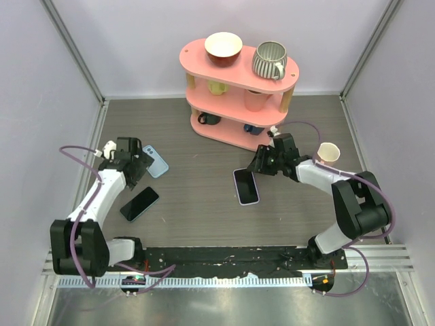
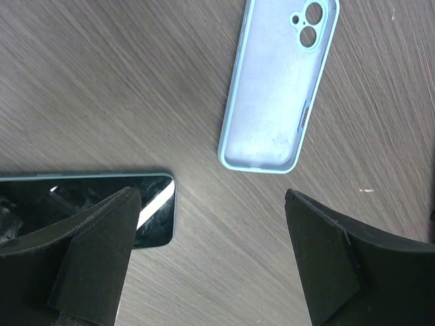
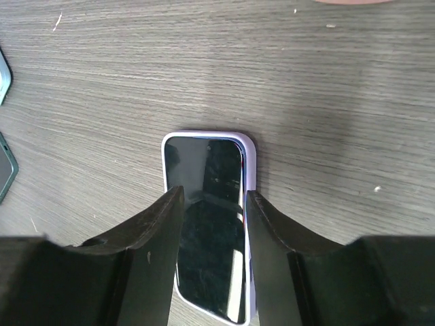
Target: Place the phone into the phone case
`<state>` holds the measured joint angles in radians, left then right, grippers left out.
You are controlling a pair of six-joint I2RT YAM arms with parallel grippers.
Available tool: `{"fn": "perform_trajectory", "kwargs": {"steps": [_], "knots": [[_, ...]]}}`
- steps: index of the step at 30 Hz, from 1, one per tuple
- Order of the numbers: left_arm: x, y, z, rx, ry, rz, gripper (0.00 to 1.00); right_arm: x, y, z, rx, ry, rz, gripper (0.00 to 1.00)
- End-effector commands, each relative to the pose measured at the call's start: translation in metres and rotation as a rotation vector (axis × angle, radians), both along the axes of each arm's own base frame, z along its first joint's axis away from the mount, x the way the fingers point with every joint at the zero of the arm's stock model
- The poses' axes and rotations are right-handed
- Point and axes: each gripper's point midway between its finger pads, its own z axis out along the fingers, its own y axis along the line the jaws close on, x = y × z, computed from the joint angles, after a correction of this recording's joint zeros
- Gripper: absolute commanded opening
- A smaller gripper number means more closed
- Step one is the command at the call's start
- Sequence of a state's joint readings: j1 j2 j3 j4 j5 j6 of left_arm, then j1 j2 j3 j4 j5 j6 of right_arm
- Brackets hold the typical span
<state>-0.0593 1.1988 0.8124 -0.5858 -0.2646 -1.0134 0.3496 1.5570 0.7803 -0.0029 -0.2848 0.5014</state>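
An empty light-blue phone case (image 2: 272, 95) lies open side up on the table, also seen beside my left gripper (image 1: 155, 161). A bare black phone (image 1: 139, 204) with a teal edge lies nearer me; its corner (image 2: 153, 210) shows behind my left finger. The left gripper (image 2: 211, 197) hovers open over bare table between the two. A second phone, seated in a lilac case (image 3: 211, 224), lies at the table's middle (image 1: 246, 186). My right gripper (image 3: 214, 192) hangs just above it, its fingers about half open and holding nothing.
A pink three-tier shelf (image 1: 239, 95) stands at the back with a bowl (image 1: 223, 47), a striped mug (image 1: 270, 60) and cups on it. A paper cup (image 1: 328, 152) stands by the right arm. Walls close in left, right and behind.
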Motion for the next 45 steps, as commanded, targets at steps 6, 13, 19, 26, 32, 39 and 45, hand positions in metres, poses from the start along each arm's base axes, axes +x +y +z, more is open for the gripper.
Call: {"fn": "perform_trajectory", "kwargs": {"steps": [6, 13, 19, 26, 32, 39, 45], "knots": [[0.047, 0.023, 0.007, 0.002, -0.028, 0.025, 0.91, -0.005, -0.024, 0.043, -0.106, -0.101, -0.027, 0.45], [0.072, 0.022, 0.001, -0.096, -0.067, -0.102, 0.84, 0.003, -0.004, 0.037, -0.020, -0.138, 0.002, 0.05], [0.071, 0.016, 0.007, -0.096, -0.096, -0.182, 0.82, 0.032, 0.014, 0.030, -0.011, -0.143, 0.023, 0.01], [0.066, 0.020, 0.015, -0.064, -0.137, -0.180, 0.84, 0.039, 0.017, 0.007, -0.047, -0.102, 0.011, 0.01], [0.066, 0.021, 0.015, -0.059, -0.128, -0.174, 0.84, 0.022, 0.000, -0.027, -0.158, -0.027, -0.017, 0.01], [0.064, 0.021, 0.014, -0.063, -0.123, -0.166, 0.85, -0.007, -0.019, -0.073, -0.299, 0.106, -0.053, 0.01], [0.060, 0.031, 0.016, -0.016, -0.116, -0.131, 0.85, -0.023, -0.032, -0.097, -0.352, 0.149, -0.095, 0.01]]}}
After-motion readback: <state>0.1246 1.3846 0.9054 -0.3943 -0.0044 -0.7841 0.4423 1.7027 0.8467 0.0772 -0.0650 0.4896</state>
